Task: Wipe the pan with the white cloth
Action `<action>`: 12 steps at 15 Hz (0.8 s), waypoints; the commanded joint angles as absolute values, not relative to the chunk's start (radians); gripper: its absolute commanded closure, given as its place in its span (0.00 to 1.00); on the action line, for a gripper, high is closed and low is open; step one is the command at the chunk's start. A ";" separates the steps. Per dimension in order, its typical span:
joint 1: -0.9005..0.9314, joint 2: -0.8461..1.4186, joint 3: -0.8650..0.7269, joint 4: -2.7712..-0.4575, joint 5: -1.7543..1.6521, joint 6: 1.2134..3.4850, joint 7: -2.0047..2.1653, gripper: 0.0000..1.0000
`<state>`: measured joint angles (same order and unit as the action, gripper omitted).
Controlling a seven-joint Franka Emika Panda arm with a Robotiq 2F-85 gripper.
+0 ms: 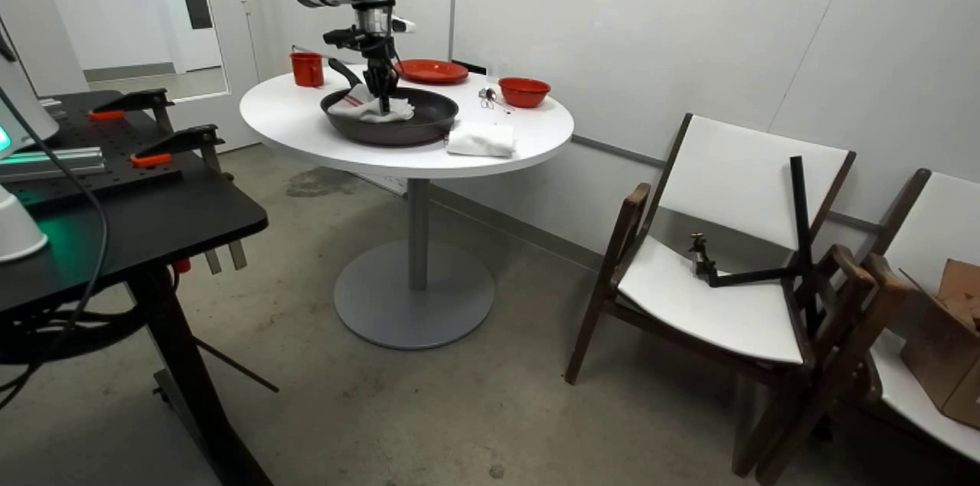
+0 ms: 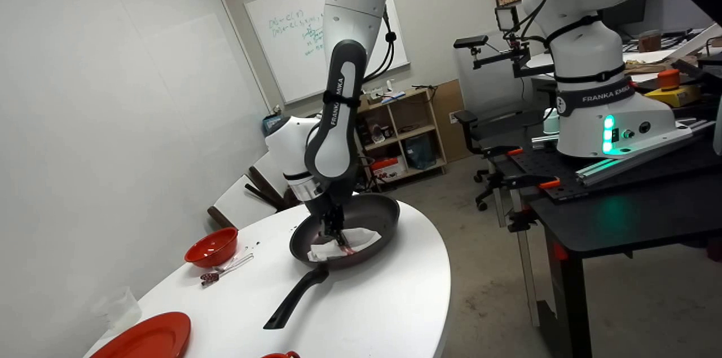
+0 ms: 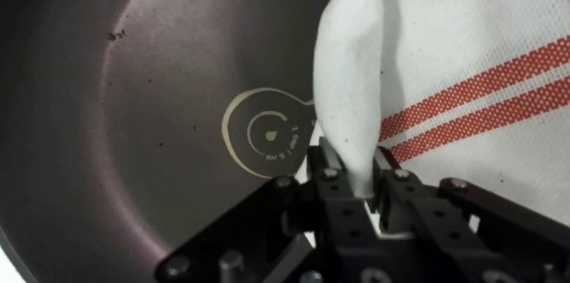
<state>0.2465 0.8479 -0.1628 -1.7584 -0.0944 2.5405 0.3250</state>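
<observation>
Gripper (image 3: 357, 162) down in pan (image 3: 178, 82), jaws nearly together, a fold of cloth (image 3: 427, 51) pinched between. Cloth (white, two red stripes) lies on pan floor; dark specks (image 3: 111, 36) near its edge.

Room light's soft and pretty even in both exterior views, can't tell where it's coming from. The white tabletop (image 1: 287, 115) is bright with a faint shadow by the frying pan (image 1: 383, 134), but it gets murky under the armchair (image 1: 712, 310). Green status lights (image 2: 608, 133) throw a glow onto the black desk (image 2: 648, 214), and the red bowl (image 2: 211, 248) has little glints. Marker scribbles (image 2: 313, 36) on the whiteboard (image 2: 304, 73) are mostly too mushy to read. Wrist view's way dimmer: near-black upper left, pinkish sheen on the pan's wall, claw (image 3: 356, 160) kinda soft, dish towel (image 3: 436, 73) weave pretty clear.
</observation>
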 commanded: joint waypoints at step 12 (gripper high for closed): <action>0.120 0.932 -0.193 -1.688 -0.093 2.523 0.347 0.95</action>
<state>0.1499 0.8785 -0.1774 -1.7221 -0.1034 2.5304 0.3318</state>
